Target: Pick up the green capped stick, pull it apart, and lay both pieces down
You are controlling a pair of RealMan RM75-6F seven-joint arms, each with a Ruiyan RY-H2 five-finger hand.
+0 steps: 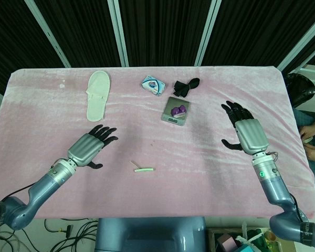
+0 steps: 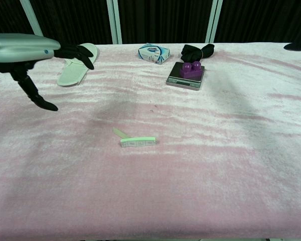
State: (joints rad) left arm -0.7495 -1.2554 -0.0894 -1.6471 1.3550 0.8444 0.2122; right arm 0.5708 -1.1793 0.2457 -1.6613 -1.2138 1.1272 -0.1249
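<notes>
My left hand (image 1: 89, 148) hovers at the lower left of the head view, fingers spread, holding nothing. My right hand (image 1: 248, 133) hangs at the right, equally splayed and empty. Between them, low in the frame's centre, the green capped stick (image 2: 137, 142) lies on the pink tablecloth (image 1: 210, 173), apart from both hands.

Robot test lab setup: table draped in pink velvet cloth (image 1: 199, 163), black pleated curtains with white frame bars (image 1: 157, 31) beyond the left hand (image 1: 88, 148), loose cables on floor (image 1: 68, 229) below it.
</notes>
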